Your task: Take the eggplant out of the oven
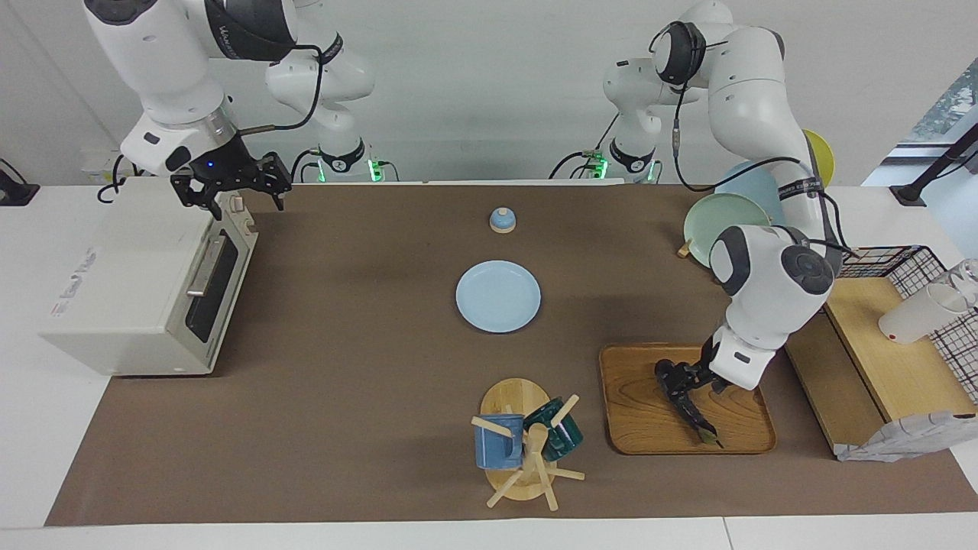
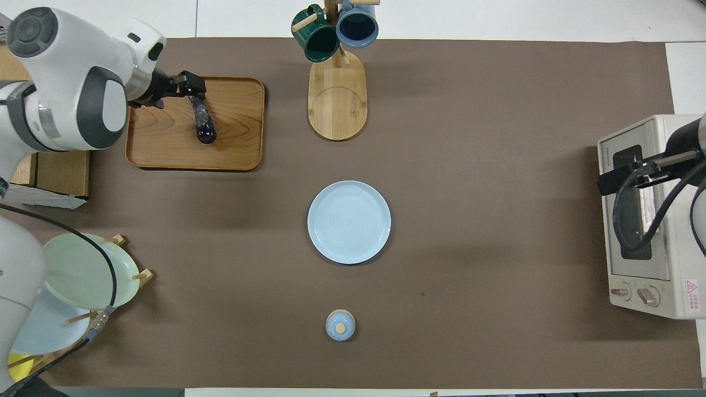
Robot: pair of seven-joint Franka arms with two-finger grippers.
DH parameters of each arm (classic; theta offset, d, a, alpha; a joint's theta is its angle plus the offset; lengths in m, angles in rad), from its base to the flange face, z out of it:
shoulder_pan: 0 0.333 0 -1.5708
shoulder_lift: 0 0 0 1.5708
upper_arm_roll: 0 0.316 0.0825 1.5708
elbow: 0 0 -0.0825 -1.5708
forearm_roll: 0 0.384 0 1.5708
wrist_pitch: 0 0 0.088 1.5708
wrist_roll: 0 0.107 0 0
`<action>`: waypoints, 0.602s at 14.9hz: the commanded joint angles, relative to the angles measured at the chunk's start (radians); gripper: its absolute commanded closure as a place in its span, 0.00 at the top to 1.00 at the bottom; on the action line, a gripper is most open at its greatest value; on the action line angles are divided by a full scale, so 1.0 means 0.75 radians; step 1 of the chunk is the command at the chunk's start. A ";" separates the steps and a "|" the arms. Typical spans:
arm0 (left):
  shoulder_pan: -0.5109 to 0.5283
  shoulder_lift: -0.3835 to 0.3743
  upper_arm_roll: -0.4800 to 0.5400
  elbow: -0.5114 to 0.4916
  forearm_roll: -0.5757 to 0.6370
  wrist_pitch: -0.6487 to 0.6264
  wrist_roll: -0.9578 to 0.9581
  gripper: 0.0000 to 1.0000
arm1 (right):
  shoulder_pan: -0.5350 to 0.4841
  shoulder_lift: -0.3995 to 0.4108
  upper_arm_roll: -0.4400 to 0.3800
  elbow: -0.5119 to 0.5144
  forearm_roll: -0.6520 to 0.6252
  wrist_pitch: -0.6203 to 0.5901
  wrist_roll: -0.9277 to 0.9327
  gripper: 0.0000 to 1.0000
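Observation:
The eggplant (image 1: 694, 412) (image 2: 201, 118), dark and glossy, lies on the wooden tray (image 1: 642, 412) (image 2: 237, 127) toward the left arm's end of the table. My left gripper (image 1: 688, 378) (image 2: 182, 88) hangs open just over the eggplant, gripping nothing. The off-white oven (image 1: 130, 283) (image 2: 645, 215) stands at the right arm's end with its door closed. My right gripper (image 1: 231, 195) hovers open above the oven door's top edge, with nothing held.
A light blue plate (image 1: 498, 296) lies mid-table, with a small blue lidded pot (image 1: 502, 220) nearer to the robots. A mug tree (image 1: 527, 447) with two mugs stands beside the tray. A plate rack (image 1: 726, 218) and wooden stand (image 1: 894, 359) are at the left arm's end.

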 commanded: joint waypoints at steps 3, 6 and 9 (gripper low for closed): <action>0.018 -0.264 0.027 -0.027 0.083 -0.253 0.007 1.00 | -0.112 0.016 0.093 0.031 0.008 -0.011 0.014 1.00; 0.032 -0.434 0.029 -0.031 0.083 -0.525 0.009 1.00 | -0.151 0.032 0.140 0.064 0.003 -0.015 0.014 1.00; 0.032 -0.549 0.027 -0.043 0.085 -0.770 0.019 1.00 | -0.166 0.028 0.146 0.064 0.018 -0.019 0.014 1.00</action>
